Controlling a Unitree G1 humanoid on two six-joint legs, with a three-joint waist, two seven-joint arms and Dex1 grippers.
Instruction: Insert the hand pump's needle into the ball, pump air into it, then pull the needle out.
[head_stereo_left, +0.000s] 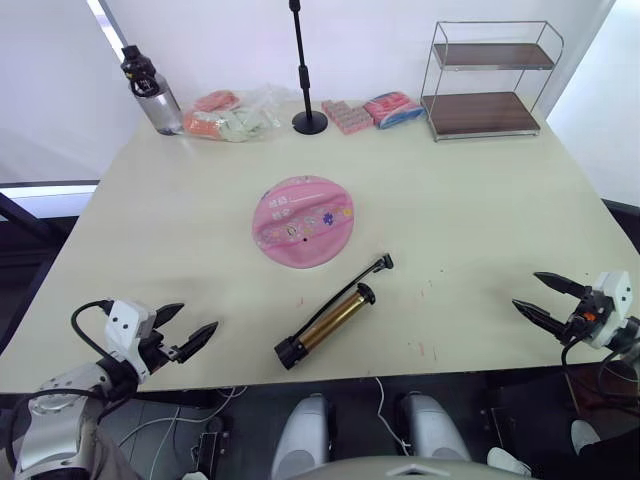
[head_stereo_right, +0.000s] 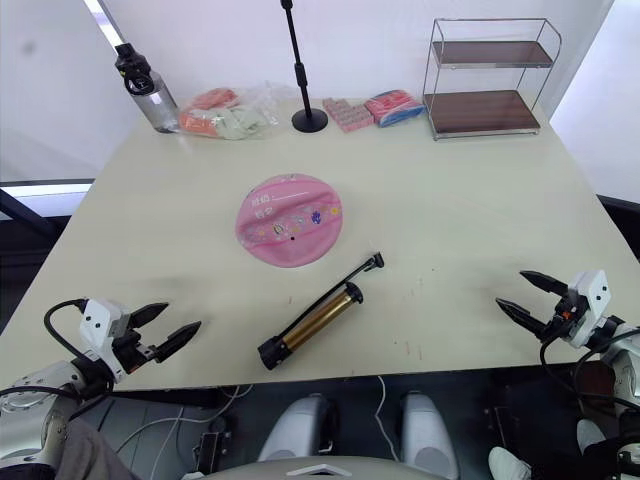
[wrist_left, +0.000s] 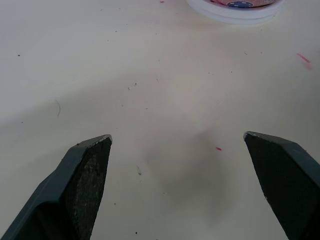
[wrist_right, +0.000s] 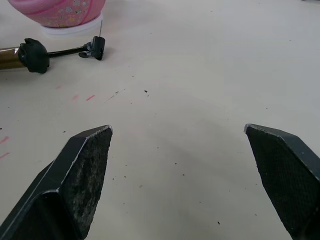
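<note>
Ball (head_stereo_left: 303, 221): pink, flattened to a disc, small coloured prints and pale lettering on top, lying mid-table. Hand pump (head_stereo_left: 330, 320): bronze-gold barrel with black caps, lying diagonally just in front of the ball, its needle (wrist_right: 100, 26) standing upright beside it. Left gripper (head_stereo_left: 185, 334) and right gripper (head_stereo_left: 545, 296) hover at the near corners, fingers spread wide, holding nothing

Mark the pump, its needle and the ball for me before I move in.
hand pump (head_stereo_left: 333, 322), left eye view, middle of the bronze barrel.
needle (wrist_right: 100, 28), right wrist view, thin pin standing above the black fitting.
ball (head_stereo_left: 303, 220), left eye view, centre of the pink top face.
</note>
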